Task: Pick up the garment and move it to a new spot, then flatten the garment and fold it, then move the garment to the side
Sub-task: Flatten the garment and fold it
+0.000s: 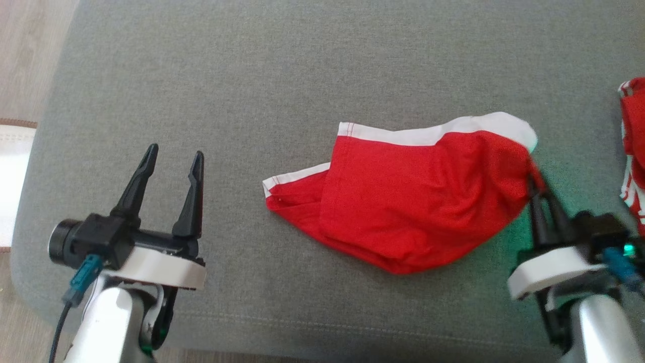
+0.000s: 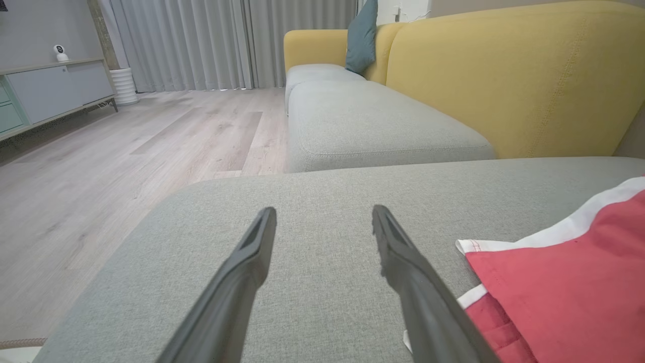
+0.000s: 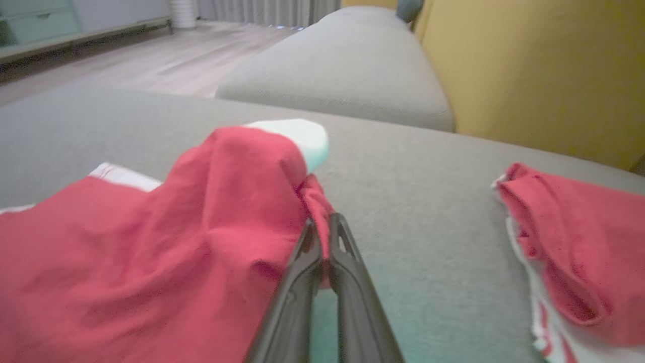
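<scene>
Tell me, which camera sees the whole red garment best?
The head view: the red garment lies whole on the grey cushion, one corner pinched in the shut right gripper. The right wrist view shows that pinched corner close, the rest cut off. The left wrist view catches its white-trimmed edge.

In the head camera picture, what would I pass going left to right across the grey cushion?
Open left gripper → red garment → right gripper shut on its edge → second red cloth at the picture's edge.
</scene>
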`<state>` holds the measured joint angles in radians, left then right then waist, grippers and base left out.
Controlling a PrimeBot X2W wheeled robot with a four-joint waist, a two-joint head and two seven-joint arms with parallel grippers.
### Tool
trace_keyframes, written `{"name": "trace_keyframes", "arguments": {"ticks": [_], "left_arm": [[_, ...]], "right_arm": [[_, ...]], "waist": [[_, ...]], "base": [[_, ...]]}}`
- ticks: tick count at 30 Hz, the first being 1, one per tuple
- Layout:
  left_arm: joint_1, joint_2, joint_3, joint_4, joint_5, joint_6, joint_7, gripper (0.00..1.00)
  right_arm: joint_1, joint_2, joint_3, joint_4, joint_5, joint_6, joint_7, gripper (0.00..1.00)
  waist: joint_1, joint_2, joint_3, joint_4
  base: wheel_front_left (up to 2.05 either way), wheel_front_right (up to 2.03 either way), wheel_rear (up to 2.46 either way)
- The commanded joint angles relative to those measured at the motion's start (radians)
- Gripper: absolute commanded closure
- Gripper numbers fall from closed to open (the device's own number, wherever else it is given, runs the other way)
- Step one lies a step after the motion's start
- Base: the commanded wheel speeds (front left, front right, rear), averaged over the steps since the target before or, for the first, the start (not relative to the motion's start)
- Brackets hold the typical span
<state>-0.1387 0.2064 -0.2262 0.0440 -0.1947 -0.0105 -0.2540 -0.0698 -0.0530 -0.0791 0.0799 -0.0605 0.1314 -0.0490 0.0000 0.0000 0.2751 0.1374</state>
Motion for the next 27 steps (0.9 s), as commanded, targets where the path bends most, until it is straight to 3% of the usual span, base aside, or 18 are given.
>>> {"name": "trace_keyframes", "arguments": {"ticks": [1, 6, 7, 9, 10, 11, 12, 19, 27], "left_arm": [[-0.044, 0.009, 0.045, -0.025, 0.010, -0.008, -0.008, 0.00], [-0.047, 0.001, 0.052, -0.020, 0.013, -0.016, -0.008, 0.00], [-0.048, 0.000, 0.053, -0.018, 0.014, -0.018, -0.008, 0.00], [-0.048, -0.002, 0.056, -0.016, 0.016, -0.021, -0.008, 0.00], [-0.048, -0.003, 0.057, -0.014, 0.017, -0.022, -0.008, 0.00], [-0.048, -0.003, 0.057, -0.014, 0.017, -0.022, -0.008, 0.00], [-0.048, -0.005, 0.057, -0.013, 0.019, -0.024, -0.008, 0.00], [-0.037, -0.009, 0.064, -0.007, 0.029, -0.029, -0.008, 0.00], [-0.016, -0.007, 0.072, -0.011, 0.043, -0.026, -0.008, 0.00]], "right_arm": [[0.018, -0.011, 0.056, -0.019, -0.018, -0.001, 0.025, 1.00], [0.062, -0.004, 0.106, 0.031, -0.024, -0.001, 0.117, 0.98], [0.068, -0.002, 0.107, 0.035, -0.020, -0.001, 0.127, 0.89], [0.079, 0.000, 0.104, 0.038, -0.005, -0.001, 0.141, 0.55], [0.083, 0.001, 0.101, 0.035, 0.001, -0.001, 0.142, 0.12], [0.083, 0.001, 0.101, 0.035, 0.001, -0.001, 0.142, 0.12], [0.088, 0.001, 0.097, 0.030, 0.010, -0.001, 0.140, 0.00], [0.116, 0.002, 0.066, -0.079, 0.134, -0.001, 0.019, 0.00], [0.107, 0.003, 0.074, -0.196, 0.180, -0.001, -0.055, 0.00]], "waist": [[0.0000, 0.0000, 0.005, 0.002], [0.0000, 0.0000, 0.010, 0.004], [0.0000, 0.0000, 0.011, 0.004], [0.0000, 0.0000, 0.011, 0.003], [0.0000, 0.0000, 0.010, 0.003], [0.0000, 0.0000, 0.010, 0.003], [0.0000, 0.0000, 0.009, 0.004], [0.0000, 0.0000, -0.011, 0.001], [0.0000, 0.0000, -0.043, -0.008]], "base": [[0.00, 0.00, 0.00], [0.00, 0.00, 0.00], [0.00, 0.00, 0.00], [0.00, 0.00, 0.00], [0.00, 0.00, 0.00], [0.00, 0.00, 0.00], [0.00, 0.00, 0.00], [0.00, 0.00, 0.00], [0.00, 0.00, 0.00]]}}
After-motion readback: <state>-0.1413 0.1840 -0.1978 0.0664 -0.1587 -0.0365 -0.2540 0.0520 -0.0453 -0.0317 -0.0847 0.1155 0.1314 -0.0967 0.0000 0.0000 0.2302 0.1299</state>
